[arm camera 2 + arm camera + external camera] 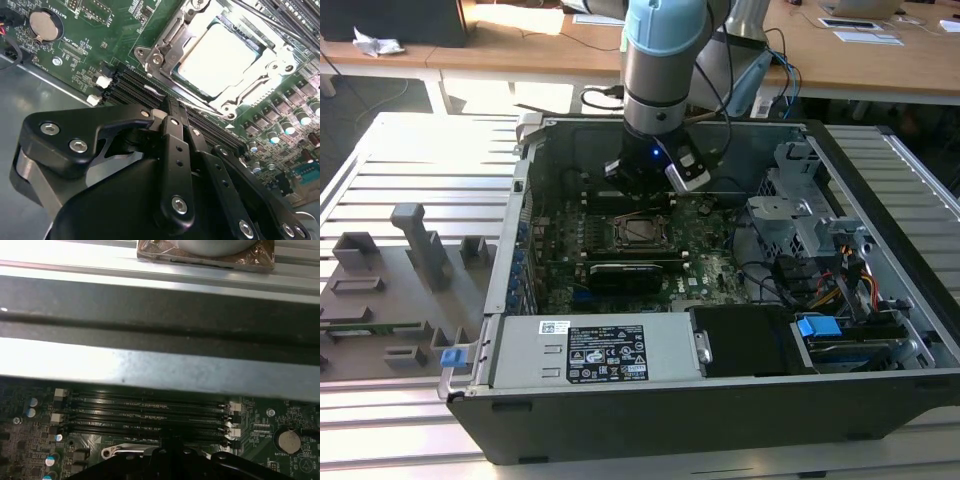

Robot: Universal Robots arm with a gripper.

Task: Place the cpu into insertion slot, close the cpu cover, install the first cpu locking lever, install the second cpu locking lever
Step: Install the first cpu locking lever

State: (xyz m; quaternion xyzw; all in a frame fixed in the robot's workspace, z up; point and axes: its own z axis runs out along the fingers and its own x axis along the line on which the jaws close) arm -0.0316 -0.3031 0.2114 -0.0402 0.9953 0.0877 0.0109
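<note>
We see the cpu [217,57] seated flat in the insertion slot [240,34], its pale metal top showing through the window of the cpu cover [161,52], which lies folded down over it. So the chip is placed and the cover looks closed.

From the pincer [170,111], the socket lies straight ahead of the tips and just beyond them, with only its near edge between. Along that edge runs a thin bright rod that we take for a locking lever [210,111]. Its long axis lies across the line the tips point along, not in line with it. We judge that crossing to be the relation that matters here.

The pincer's fingers are drawn together. The tips sit right at the rod, but we cannot tell whether they touch it or pinch it.

Under the tips lie the long black memory slots [132,82], parallel to the rod. Off to one side of the pincer sits a coin battery [42,25]. In the exterior view the single arm [665,60] reaches down into the open computer case [880,200].
</note>
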